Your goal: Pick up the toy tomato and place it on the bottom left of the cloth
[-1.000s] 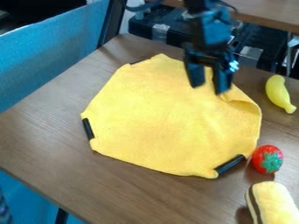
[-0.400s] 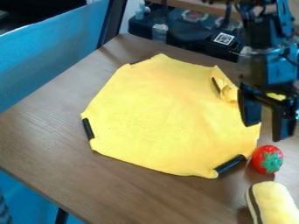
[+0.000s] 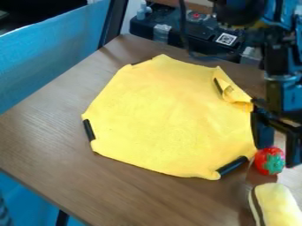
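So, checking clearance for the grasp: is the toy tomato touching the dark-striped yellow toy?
Apart. The camera view shows a strip of table between the toy tomato and the dark-striped yellow toy.

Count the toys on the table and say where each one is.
3. The toy tomato is at the cloth's lower-right edge; the yellow striped toy is below it in the picture. The toy banana is hidden behind the arm.

The table (image 3: pixel 135 194) bears 1 cloth (image 3: pixel 165 119), 1 toy tomato (image 3: pixel 269 160), 1 toy banana hidden behind the arm and apparently 1 toy pastry (image 3: pixel 275 205).
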Tool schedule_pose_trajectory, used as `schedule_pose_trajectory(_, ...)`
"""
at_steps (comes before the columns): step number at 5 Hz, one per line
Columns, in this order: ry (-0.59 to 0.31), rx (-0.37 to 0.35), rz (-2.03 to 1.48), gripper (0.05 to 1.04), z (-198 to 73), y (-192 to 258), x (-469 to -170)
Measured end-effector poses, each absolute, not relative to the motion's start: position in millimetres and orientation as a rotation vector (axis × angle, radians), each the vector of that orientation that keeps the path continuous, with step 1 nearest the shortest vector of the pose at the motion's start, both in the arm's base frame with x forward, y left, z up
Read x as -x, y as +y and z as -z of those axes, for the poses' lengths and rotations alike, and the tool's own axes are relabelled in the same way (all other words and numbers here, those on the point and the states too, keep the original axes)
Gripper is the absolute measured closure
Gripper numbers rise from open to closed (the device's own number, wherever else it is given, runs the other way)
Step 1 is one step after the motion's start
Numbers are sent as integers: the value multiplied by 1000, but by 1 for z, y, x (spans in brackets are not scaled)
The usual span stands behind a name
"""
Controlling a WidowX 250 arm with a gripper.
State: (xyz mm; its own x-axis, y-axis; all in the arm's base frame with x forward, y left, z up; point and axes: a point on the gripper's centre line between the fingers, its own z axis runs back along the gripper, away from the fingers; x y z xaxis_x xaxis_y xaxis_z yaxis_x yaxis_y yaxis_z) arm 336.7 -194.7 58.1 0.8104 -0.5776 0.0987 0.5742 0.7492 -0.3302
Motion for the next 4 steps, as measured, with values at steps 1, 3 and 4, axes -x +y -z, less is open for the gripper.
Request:
schedule_pose_trajectory(1,26,322,649,84,-46,-197,-338)
schedule_pose_trajectory(3,30,301,653,84,-38,-198,-342)
schedule_pose_trajectory(4,5,303,636,132,-38,-199,-345)
